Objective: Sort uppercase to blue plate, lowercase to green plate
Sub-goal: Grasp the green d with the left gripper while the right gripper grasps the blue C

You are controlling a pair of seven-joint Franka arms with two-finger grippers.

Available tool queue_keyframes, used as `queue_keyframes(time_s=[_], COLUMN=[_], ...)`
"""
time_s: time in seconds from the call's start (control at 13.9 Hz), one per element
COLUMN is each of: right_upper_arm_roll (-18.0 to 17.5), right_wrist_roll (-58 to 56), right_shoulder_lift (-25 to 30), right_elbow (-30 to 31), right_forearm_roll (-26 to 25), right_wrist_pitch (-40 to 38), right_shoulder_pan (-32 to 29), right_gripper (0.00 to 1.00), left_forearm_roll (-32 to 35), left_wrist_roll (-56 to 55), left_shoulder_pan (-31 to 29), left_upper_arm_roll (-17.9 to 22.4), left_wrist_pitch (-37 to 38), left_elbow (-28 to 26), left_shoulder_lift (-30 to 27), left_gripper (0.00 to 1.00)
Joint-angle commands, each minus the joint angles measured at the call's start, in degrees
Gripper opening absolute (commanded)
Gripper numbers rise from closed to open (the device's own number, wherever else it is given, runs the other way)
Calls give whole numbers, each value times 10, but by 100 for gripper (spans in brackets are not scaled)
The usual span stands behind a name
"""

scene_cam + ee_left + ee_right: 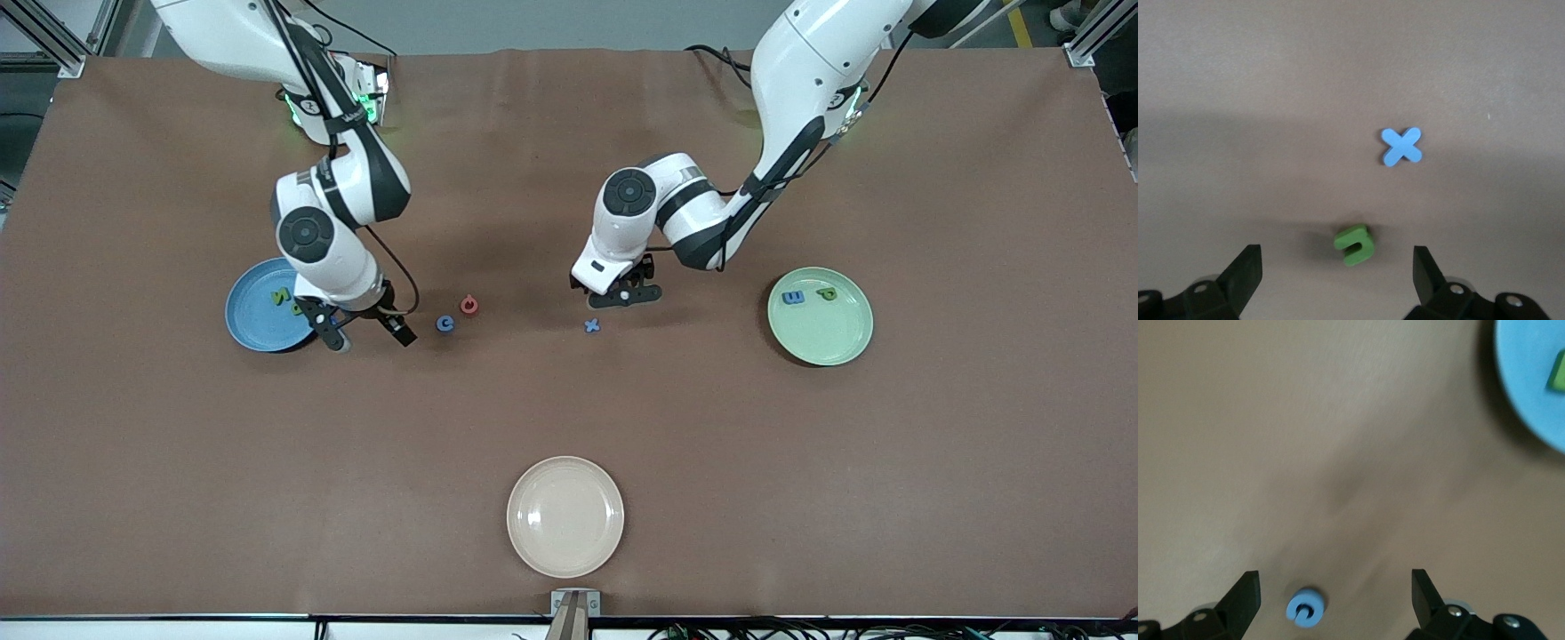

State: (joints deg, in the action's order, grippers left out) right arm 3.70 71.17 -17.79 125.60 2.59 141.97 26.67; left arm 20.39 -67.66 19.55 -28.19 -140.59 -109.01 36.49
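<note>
Front view shows a wide brown table (569,418) with most of its surface bare, and broad open cloth lies between the letters in the middle and the cream plate (565,516) near the front edge. The blue plate (265,307) sits toward the right arm's end, well in from the table's edges; the green plate (820,316) sits toward the left arm's end, likewise well inside.

The right gripper (366,335) hangs just over the cloth beside the blue plate's rim, its fingers spread apart and holding nothing. The blue C (445,324) lies just beside it toward the middle, with the red ring-shaped letter (468,306) close by, a little farther from the front camera. In the right wrist view the C (1305,607) sits between the open fingers, nearer one of them, and the plate's edge (1528,387) shows at a corner with a green piece on it.

The left gripper (622,294) hovers over the middle of the table, fingers apart and empty. The blue x (592,325) lies just nearer the front camera than it. The left wrist view shows the x (1401,147) flat on the cloth and a small green hooked letter (1355,245) lying between the open fingers — touching neither.

On the green plate lie a blue m (792,298) and a green p (828,293); on the blue plate two green letters show, one close against the arm.
</note>
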Motion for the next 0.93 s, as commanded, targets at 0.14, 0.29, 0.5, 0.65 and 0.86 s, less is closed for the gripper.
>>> queue_keyframes(time_s=[0.14, 0.29, 0.5, 0.65, 0.86], right_upper_arm_roll=[3, 3, 3, 3, 3], right_wrist_roll=[60, 81, 104, 123, 128], right_shoulder_lift=[-43, -56, -71, -81, -87], right_elbow=[-8, -11, -14, -14, -14], right_forearm_roll=[10, 10, 10, 10, 10], right_wrist_pitch=[51, 63, 76, 91, 96], right_shoulder_pan=[21, 31, 45, 53, 58], right_gripper=[100, 100, 99, 98, 90], left_forearm_roll=[7, 8, 7, 7, 7], left_wrist_roll=[-9, -9, -9, -9, -8], left_shoulder_pan=[11, 12, 26, 31, 31], left_upper_arm_roll=[5, 5, 16, 17, 17], left_wrist_pitch=[14, 14, 14, 14, 14], left_elbow=[35, 42, 49, 50, 47], left_shoulder_lift=[35, 39, 45, 51, 52], left_gripper=[87, 78, 72, 68, 63])
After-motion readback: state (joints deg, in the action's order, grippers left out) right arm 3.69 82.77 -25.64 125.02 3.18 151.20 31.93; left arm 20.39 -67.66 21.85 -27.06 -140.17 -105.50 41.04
